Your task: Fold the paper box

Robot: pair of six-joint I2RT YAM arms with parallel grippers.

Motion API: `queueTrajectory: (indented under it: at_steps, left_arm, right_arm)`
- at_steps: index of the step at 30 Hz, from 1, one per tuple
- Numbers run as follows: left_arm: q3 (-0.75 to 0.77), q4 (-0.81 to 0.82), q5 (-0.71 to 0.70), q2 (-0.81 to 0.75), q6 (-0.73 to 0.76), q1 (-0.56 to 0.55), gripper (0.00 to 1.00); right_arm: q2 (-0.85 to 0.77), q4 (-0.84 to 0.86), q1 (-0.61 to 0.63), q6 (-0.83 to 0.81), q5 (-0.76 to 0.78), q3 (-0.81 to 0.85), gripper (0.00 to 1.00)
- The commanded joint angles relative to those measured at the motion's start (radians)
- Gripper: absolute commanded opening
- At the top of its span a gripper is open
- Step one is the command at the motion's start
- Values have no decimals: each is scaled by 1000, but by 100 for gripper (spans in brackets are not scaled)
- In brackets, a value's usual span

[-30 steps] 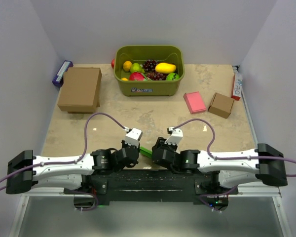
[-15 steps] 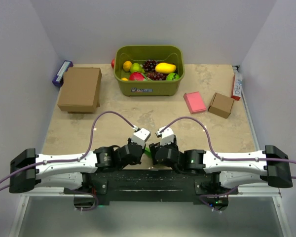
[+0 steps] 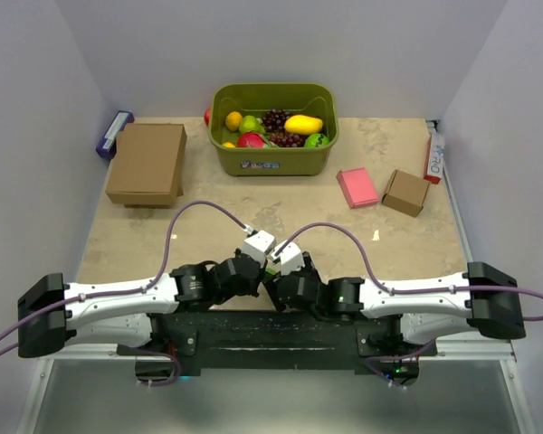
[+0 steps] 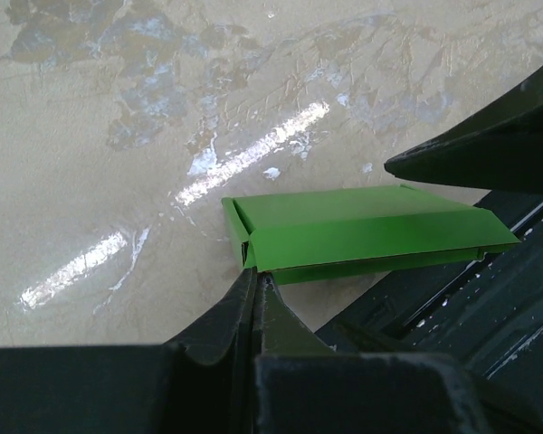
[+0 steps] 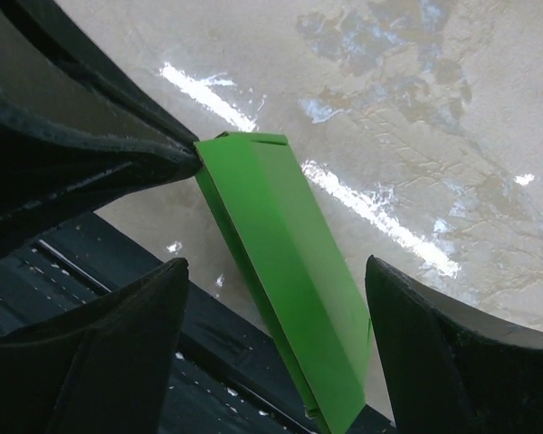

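Left gripper (image 4: 256, 280) is pinching the bright green folded paper box (image 4: 362, 226) by its 7 o'clock corner, right gripper (image 5: 271, 280) is straddling it released; overhead, wrists are mostly hiding it at the beige table's (image 3: 163, 244) 6 o'clock edge.

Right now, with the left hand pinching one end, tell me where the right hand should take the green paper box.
Take the free end of the paper box, opposite the corner the left hand is shut on. Bring the open right hand in along the box's length, where its fingers straddle it. The box is a long flattened strip, so probably pinch across its thin thickness.
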Motion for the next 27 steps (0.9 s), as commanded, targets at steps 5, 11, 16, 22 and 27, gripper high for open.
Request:
queueTrajectory:
  at_steps: [5,11,16,22,27]
  left_arm:
    - [35,39,34,-3,19,18,0]
    - [32,46,43,-6,31,21,0]
    - [32,52,57,-10,41,43,0]
    - [27,71,92,-86,56,78,19]
    - [1,46,98,-178,85,136,31]
  right_arm:
    - [99,-8,22,17,42,10,68]
    - [124,-5,20,19,14,10,39]
    - [113,29,14,-22,-25,-8,31]
    - [45,119,-76,-81,-184,-65,27]
    - [12,197,-191,-150,-367,-101,26]
